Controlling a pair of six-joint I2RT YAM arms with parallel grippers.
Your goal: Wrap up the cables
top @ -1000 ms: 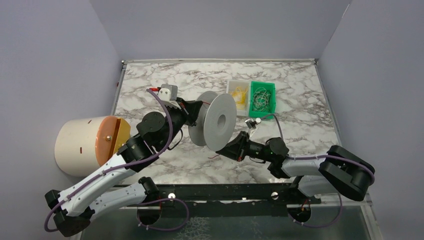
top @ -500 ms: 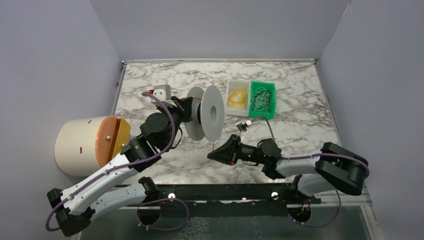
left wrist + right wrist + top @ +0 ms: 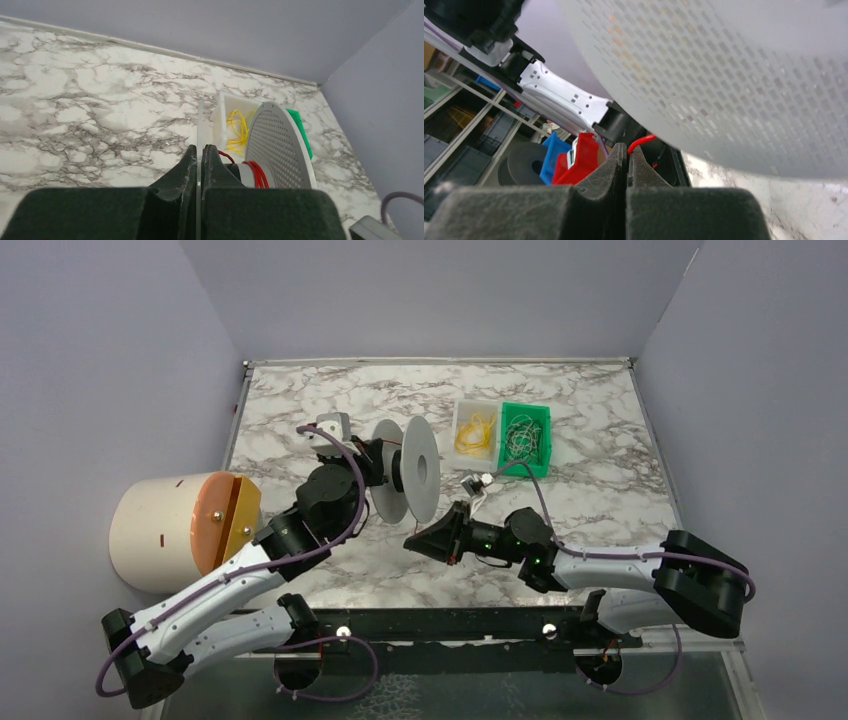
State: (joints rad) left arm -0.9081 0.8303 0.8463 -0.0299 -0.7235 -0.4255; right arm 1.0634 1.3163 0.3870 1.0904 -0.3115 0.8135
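since both arms crowd the middle of the marble table (image 3: 300, 410), i read the scene from there. biggest is the pale drum (image 3: 160, 530) on its side at the far left, no part of my job. next comes the spool (image 3: 420, 472): 2 white perforated discs on a short core, standing on edge, its axis running roughly left to right across the table. beyond it sit 2 small trays, a white tray (image 3: 456, 435) with yellow wires and a green tray (image 3: 546, 440) with pale ones.

my left gripper (image 3: 199, 152) is clamped on the thin rim of the spool's left disc, fingers nearly together with only the plate between them. my right gripper (image 3: 626, 150) sits just on the near side of the right disc, pointing at it, fingers pressed tight. the red wire (image 3: 641, 142) comes out right at their tips, so i judge it pinched there.

from that pinch the wire leads up and away toward the core, where a few red turns (image 3: 256, 172) sit between the discs. it looks thread-thin, limp and glossy. the right arm has the free end, so the next loop depends on carrying it around the core, across the spool's axis.
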